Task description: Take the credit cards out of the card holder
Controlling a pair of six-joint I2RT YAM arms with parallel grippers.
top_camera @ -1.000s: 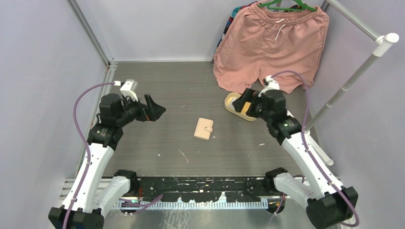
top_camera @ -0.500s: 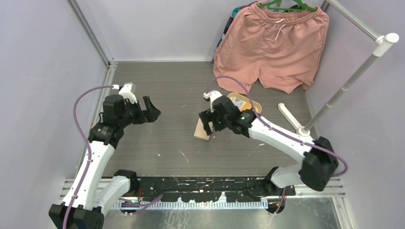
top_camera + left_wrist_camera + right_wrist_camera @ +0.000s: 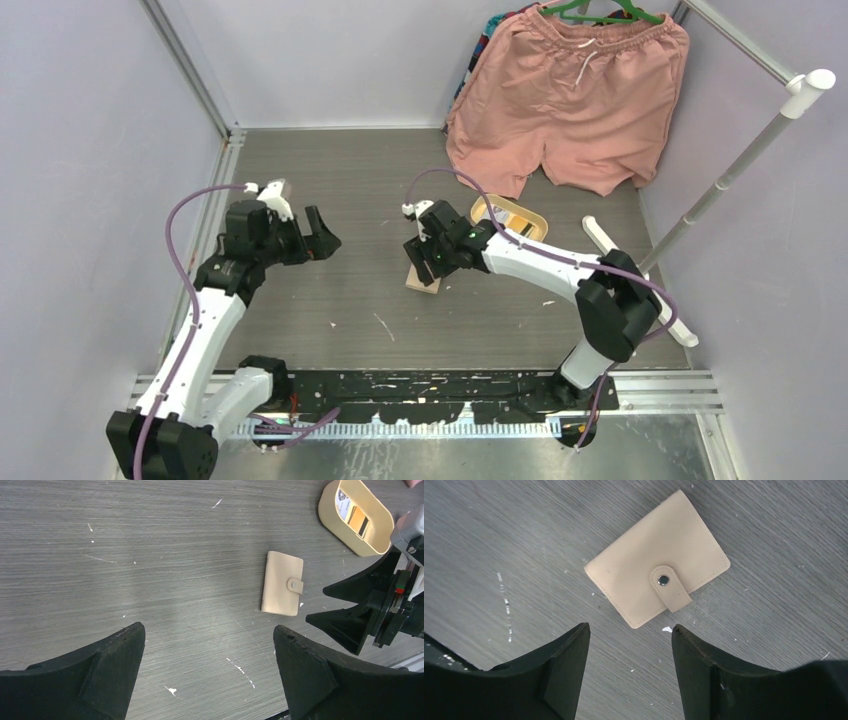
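Top external view: at the left, the left claw is held above the tabletop with its jaws wide apart and nothing between them, well apart from the card holder. The card holder is laid flat and shut near the tabletop's middle, its snap tab fastened. It is judged light, thin and soft-covered, and likely to slide if pushed. A pinch across its long edges, or at the tab, is suggested. Directly over it the right claw is poised, jaws apart and empty, with the holder's near corner just ahead of the fingertips. Further right, an oval tray is seen with an orange-yellow card inside.
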